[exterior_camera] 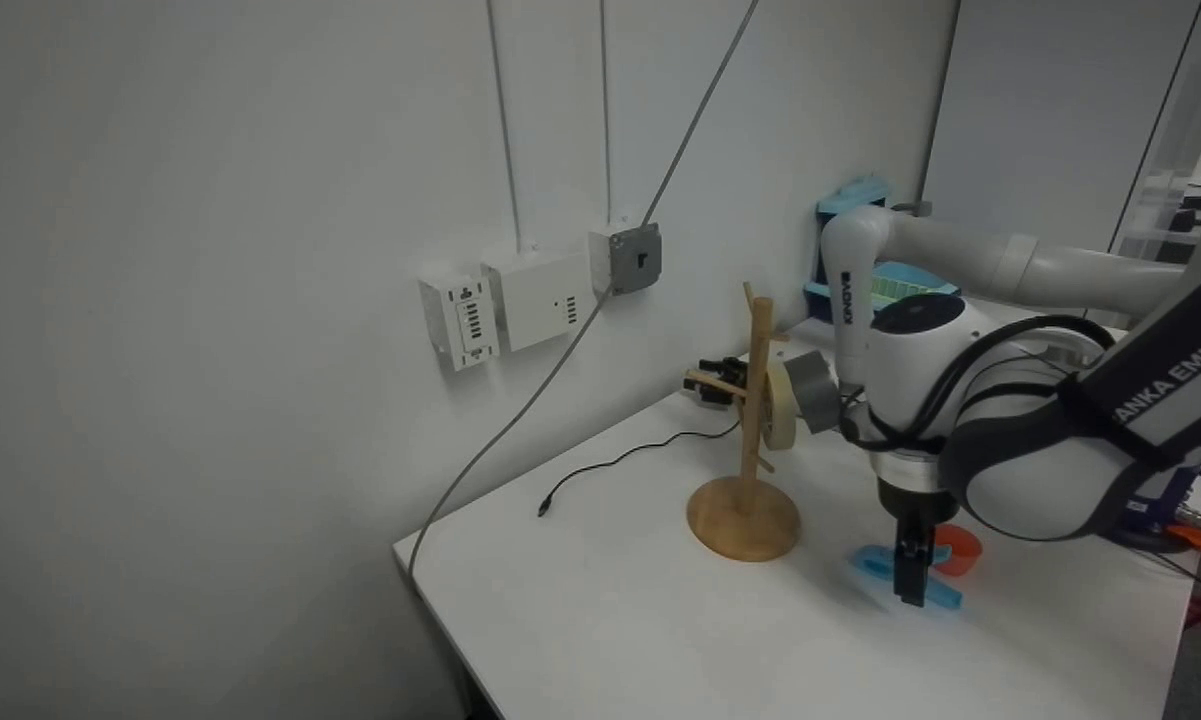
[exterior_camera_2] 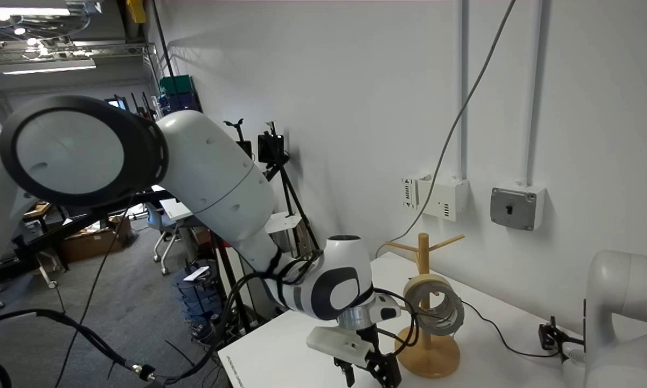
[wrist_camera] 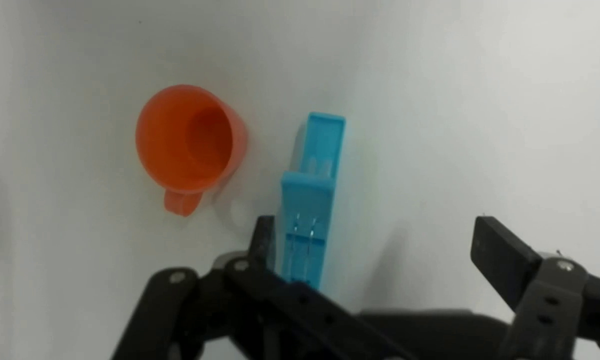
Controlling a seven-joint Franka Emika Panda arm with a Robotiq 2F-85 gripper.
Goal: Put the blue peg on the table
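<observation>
The light-blue peg (wrist_camera: 308, 200) lies on the white table (wrist_camera: 419, 125) in the wrist view, its two arms spread in a narrow V. It also shows in an exterior view (exterior_camera: 872, 562), partly hidden behind the gripper. My gripper (wrist_camera: 374, 235) is open and empty above the table. In the wrist view the peg is between the fingers, close beside the left finger, which hides its lower end. The gripper also shows in both exterior views (exterior_camera: 911, 590) (exterior_camera_2: 369, 374). The peg is out of view in an exterior view where the table (exterior_camera_2: 280, 350) is cut off.
A red-orange cup (wrist_camera: 190, 140) stands beside the peg, also seen in an exterior view (exterior_camera: 960, 550). A wooden stand (exterior_camera: 745, 518) holding tape rolls (exterior_camera: 780, 405) is near the gripper. A black cable (exterior_camera: 620, 460) lies by the wall. A second robot arm (exterior_camera_2: 625, 323) is at the table's far end.
</observation>
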